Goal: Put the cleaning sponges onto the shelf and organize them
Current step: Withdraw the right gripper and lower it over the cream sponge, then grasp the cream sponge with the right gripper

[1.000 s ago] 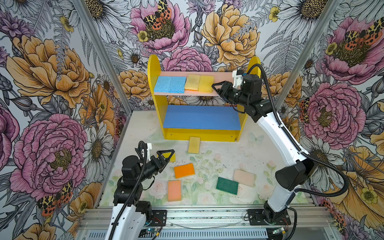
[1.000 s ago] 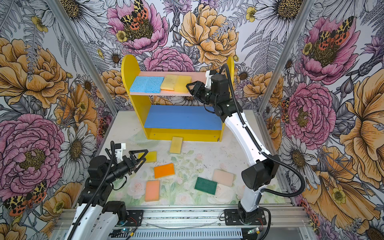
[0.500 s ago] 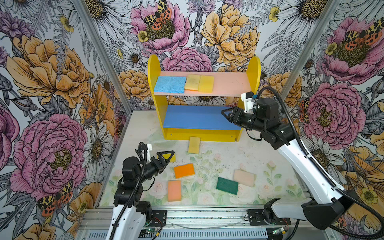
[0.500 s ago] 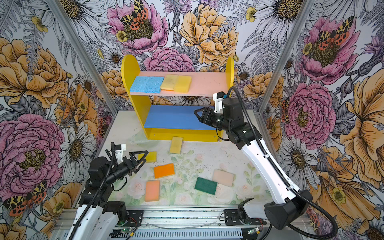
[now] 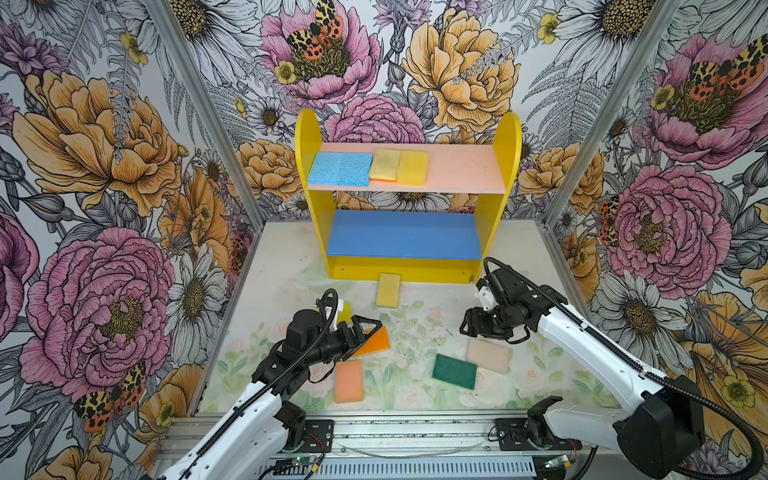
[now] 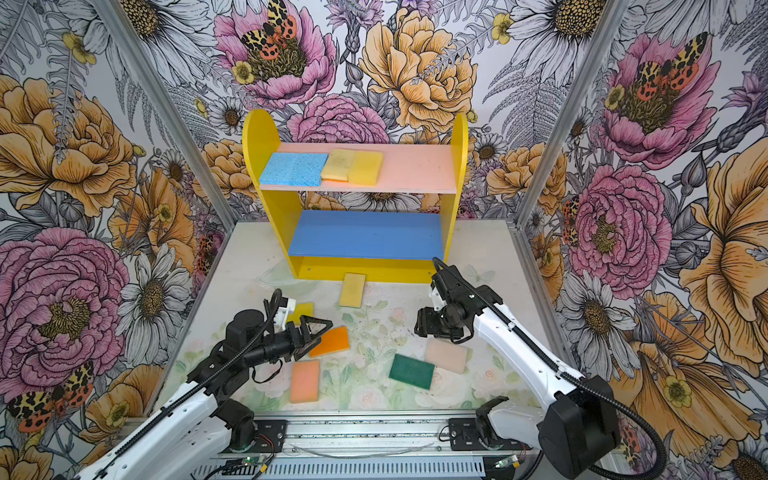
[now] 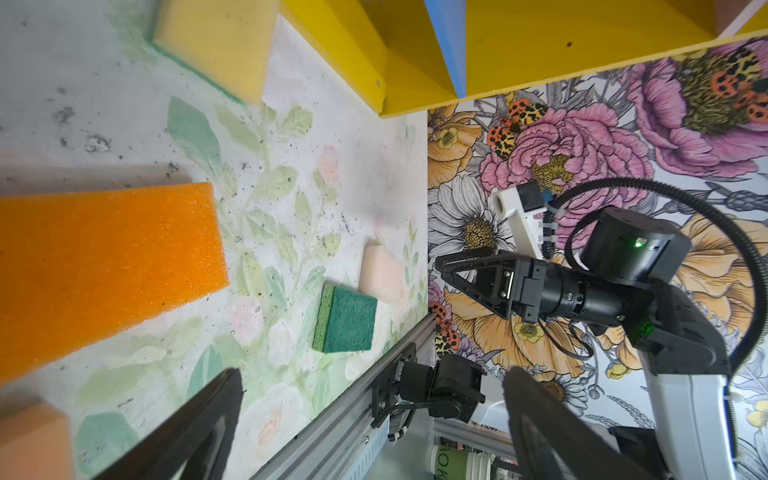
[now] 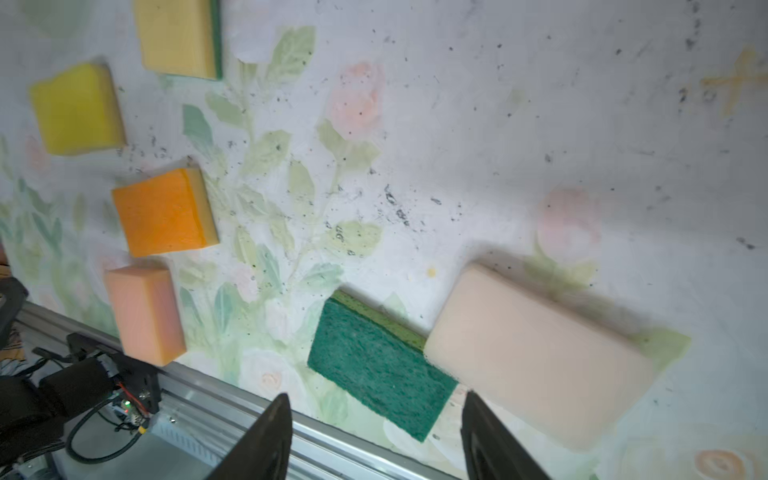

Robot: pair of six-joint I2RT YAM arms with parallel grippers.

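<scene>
My left tool (image 5: 363,334) stands wide apart beside the orange sponge (image 5: 376,343), lower centre; my right tool (image 5: 467,324) is parted, empty, near the cream sponge (image 5: 488,355). Blue sponges (image 5: 340,168) and yellow sponges (image 5: 411,166) lie on the shelf (image 5: 505,166), upper centre.

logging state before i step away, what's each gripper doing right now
Left gripper: open, holding nothing.
Right gripper: open, holding nothing.

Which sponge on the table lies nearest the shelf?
The pale yellow sponge lying lengthwise just in front of the shelf, at the middle of its yellow base. Every other loose one lies farther out on the table.
</scene>
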